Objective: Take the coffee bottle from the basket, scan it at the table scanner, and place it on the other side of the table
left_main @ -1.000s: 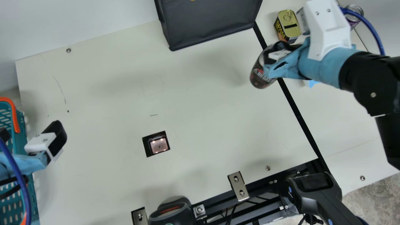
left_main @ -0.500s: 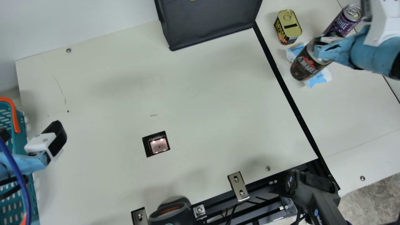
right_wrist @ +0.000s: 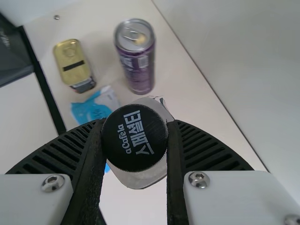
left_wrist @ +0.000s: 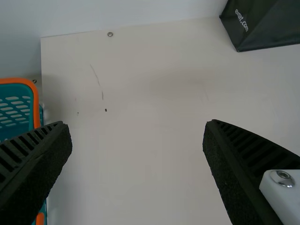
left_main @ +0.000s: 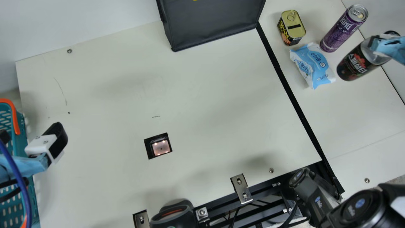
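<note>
At the main view's upper right, the right gripper (left_main: 384, 39) holds the dark-labelled coffee bottle (left_main: 357, 63) by its top, tilted, over the right-hand part of the table. In the right wrist view the bottle's black cap (right_wrist: 135, 137) sits between the ribbed fingers of the right gripper (right_wrist: 135, 140), both touching it. The left gripper (left_main: 31, 137) stands open beside the teal basket (left_main: 20, 126) at the far left. In the left wrist view nothing is between the fingers of the left gripper (left_wrist: 138, 136). The table scanner (left_main: 160, 147) is set into the table's middle.
Near the bottle are a blue-and-white packet (left_main: 313, 65), a purple can (left_main: 343, 28) and a yellow-topped tin (left_main: 291, 27). A black bag (left_main: 212, 22) stands at the back. A handheld scanner (left_main: 174, 215) is at the front edge. Bare tabletop lies right of the packet, below the bottle.
The right gripper has carried the bottle rightward across the black strip and past the packet, uncovering the purple can and the packet. The left arm has kept still.
</note>
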Motion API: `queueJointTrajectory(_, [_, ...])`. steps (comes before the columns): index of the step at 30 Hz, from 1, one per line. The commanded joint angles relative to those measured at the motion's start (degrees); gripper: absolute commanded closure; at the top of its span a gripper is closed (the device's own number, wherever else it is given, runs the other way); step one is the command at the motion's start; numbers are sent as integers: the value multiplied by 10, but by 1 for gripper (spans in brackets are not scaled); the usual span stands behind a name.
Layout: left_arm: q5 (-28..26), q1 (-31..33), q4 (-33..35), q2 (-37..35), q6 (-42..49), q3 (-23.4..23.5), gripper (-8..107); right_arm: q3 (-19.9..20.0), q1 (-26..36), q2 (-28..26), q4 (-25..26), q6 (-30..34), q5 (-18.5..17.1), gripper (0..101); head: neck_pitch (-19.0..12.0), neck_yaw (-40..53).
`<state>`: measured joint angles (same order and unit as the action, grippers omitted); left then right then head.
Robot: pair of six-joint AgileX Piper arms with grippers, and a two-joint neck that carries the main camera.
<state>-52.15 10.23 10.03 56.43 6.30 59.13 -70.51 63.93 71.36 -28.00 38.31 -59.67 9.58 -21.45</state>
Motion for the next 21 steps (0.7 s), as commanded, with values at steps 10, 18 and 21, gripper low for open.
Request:
queueJointTrajectory(10, [0,0,0,0,0,0,9,3,10,54,-6,8,56,101,-17,-1])
queueJointTrajectory(18, [0,0,0,0,0,0,9,14,-6,88,0,-4,106,101,-17,-1])
queueJointTrajectory(21, [0,0,0,0,0,0,9,19,-11,97,0,-7,121,101,-17,-1])
